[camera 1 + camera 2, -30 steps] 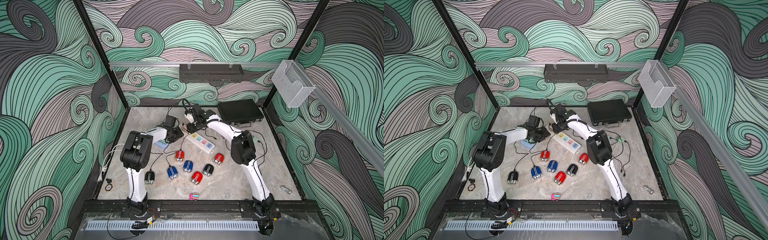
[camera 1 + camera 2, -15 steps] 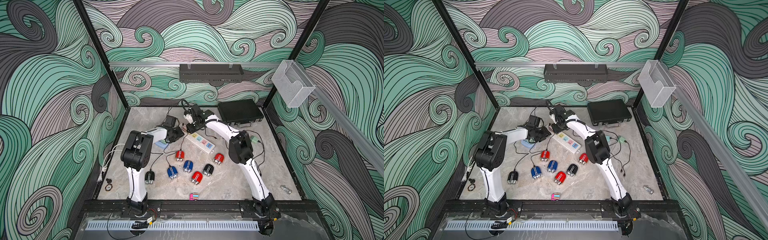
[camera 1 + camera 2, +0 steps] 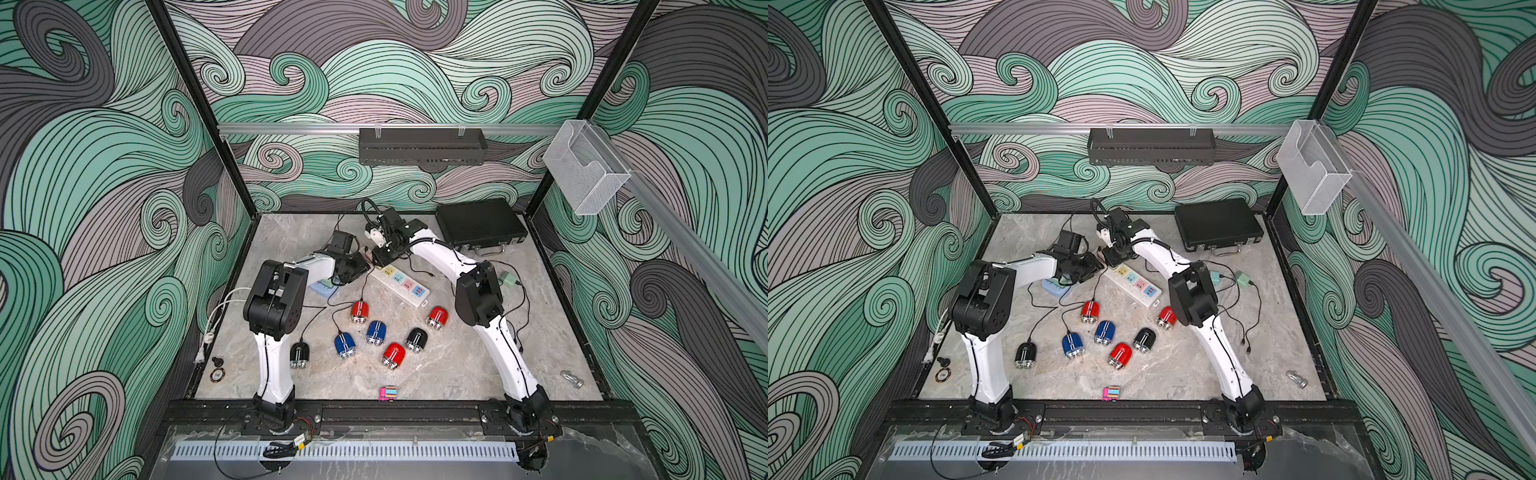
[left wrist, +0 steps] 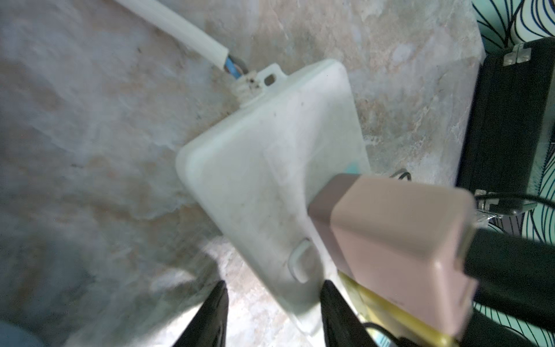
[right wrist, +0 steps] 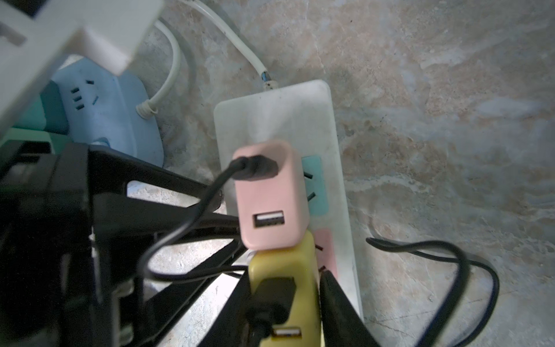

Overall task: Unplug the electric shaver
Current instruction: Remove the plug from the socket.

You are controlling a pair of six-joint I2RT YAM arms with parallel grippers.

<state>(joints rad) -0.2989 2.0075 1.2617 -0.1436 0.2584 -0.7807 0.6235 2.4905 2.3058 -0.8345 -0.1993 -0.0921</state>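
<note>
The work centres on the far end of the white power strip (image 5: 270,114), where a pink charger (image 5: 270,195) and a yellow charger (image 5: 282,255) stand plugged in, touching each other, each with a black lead in its face. The right gripper (image 5: 285,276) sits over the yellow charger with one finger on each flank, against it or just short of it; whether it pinches firmly cannot be told. That placement suits a straight pull out of the socket, taking the rigid body rather than the soft cable (image 5: 270,300). The left gripper (image 4: 274,284) lies low at the strip's long edge beside the pink charger, fingers partly apart and tips at the white casing; whether they clamp it or only rest there cannot be told either. Its likely purpose is to pin the light strip to the table (image 3: 457,361) so it does not lift with the charger. The shavers (image 3: 376,332) lie in a loose cluster nearer the arm bases than the strip. Thin leads run from some, such as the red shaver (image 3: 359,311), toward the crowded end; which shaver feeds the yellow charger cannot be traced.
</note>
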